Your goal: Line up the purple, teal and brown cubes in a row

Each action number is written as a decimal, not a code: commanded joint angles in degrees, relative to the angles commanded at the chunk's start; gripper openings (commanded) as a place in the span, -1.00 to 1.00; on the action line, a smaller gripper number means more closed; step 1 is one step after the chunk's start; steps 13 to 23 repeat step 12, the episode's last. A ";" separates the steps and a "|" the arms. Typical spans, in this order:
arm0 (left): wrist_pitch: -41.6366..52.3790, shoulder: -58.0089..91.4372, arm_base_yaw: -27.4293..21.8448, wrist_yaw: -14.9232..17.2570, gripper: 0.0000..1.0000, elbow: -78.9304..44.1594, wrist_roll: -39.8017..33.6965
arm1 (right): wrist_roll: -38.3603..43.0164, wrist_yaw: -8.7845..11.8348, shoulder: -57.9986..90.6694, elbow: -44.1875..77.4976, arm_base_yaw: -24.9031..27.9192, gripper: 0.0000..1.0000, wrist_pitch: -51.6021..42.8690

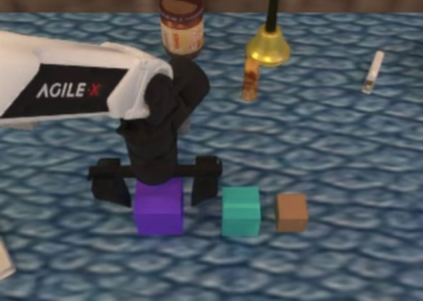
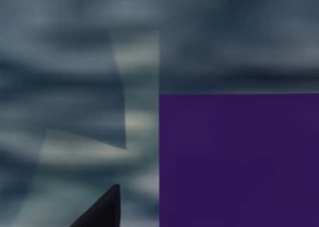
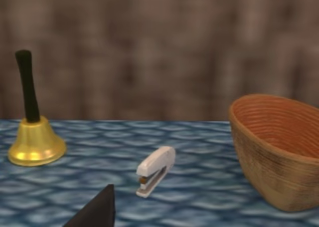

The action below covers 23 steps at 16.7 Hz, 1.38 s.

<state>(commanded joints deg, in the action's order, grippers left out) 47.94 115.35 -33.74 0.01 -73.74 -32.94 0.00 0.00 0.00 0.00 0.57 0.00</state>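
Purple cube: rigid, matte, likely light; grip flat sides. Left gripper spread wide astride, holding nothing.

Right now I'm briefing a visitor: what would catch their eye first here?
The left pincer, open, straddling the purple cube near the table's front. Right of it sit the teal cube and brown cube, all three in a row. A gold bell stands at the back.
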 joint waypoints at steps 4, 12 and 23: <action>0.99 -0.33 0.08 -0.02 1.00 -0.85 -0.01 | 0.00 0.00 0.00 0.00 0.00 1.00 0.00; 14.64 -5.50 1.14 -0.04 1.00 -9.18 -0.19 | 0.00 0.00 0.00 0.00 0.00 1.00 0.00; 14.64 -5.50 1.14 -0.04 1.00 -9.18 -0.19 | 0.00 0.00 0.00 0.00 0.00 1.00 0.00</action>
